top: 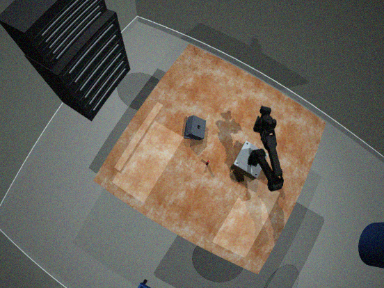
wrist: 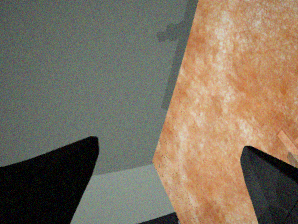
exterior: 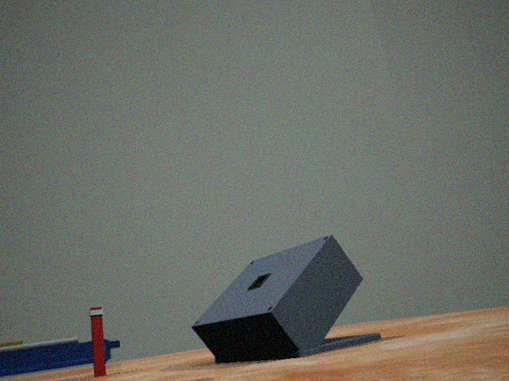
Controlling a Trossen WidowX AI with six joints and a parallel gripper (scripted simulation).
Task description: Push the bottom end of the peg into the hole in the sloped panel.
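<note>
We see the table point(top: 222, 216) point(exterior: 418, 359) point(wrist: 225, 100), then our gripper point(top: 265, 110) point(wrist: 172, 151), fingers wide apart, away from the grey sloped block point(top: 195, 128) point(exterior: 313, 287). Beside that block, the red square peg point(top: 207, 162) point(exterior: 98, 344) stands upright; we judge we're pre-grasp, needing to swing over and align.

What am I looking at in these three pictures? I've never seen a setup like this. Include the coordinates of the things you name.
The machine is one jointed black arm on a pale base plate point(top: 246, 153), ending in a two-fingered gripper point(top: 265, 110) point(wrist: 172, 151).

The top picture looks down on the whole table point(top: 167, 216) point(exterior: 443, 360) point(wrist: 235, 65). The exterior one looks low across it, without the arm. The wrist one looks out past the gripper's two dark fingers.

On the table, a slim red peg point(top: 207, 162) point(exterior: 98, 346) stands upright near a grey block point(top: 195, 130) point(exterior: 317, 293), whose sloped face has one squarish hole point(top: 198, 126) point(exterior: 259, 282).

The fingers are open, with nothing held.
</note>
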